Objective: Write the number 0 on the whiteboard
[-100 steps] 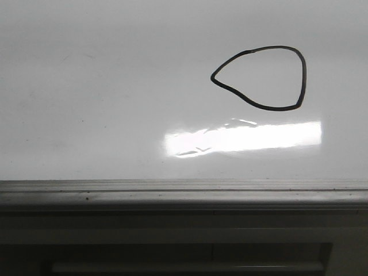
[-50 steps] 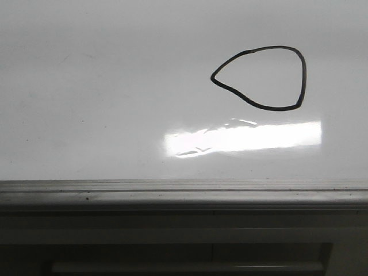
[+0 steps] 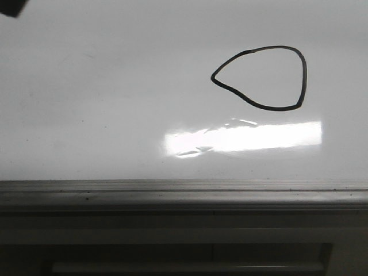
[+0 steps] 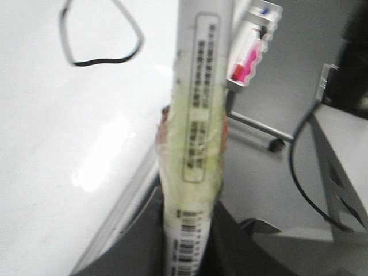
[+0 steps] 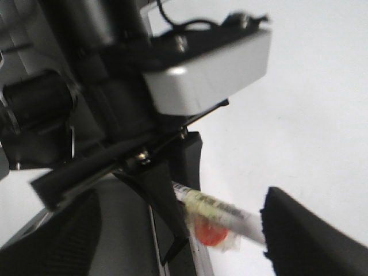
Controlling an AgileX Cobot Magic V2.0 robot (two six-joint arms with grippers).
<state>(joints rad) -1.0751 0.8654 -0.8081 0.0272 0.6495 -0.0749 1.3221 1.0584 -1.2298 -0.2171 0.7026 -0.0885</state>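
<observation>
Front view: I see the number 0 (image 3: 265,77) closed, upper right on the whiteboard (image 3: 86,115); a dark corner at the top left edge I cannot identify; no gripper I can make out.
Left wrist view: the left gripper (image 4: 187,230) is clamped on the marker (image 4: 198,115); the tip is out of sight, the loop beside it.
Right wrist view: the right gripper (image 5: 172,241) has its dark fingers (image 5: 305,230) apart around the marker; whether they touch it, I cannot tell.
Risk: I judge any dip of the tip onto the loop could smear it.
</observation>
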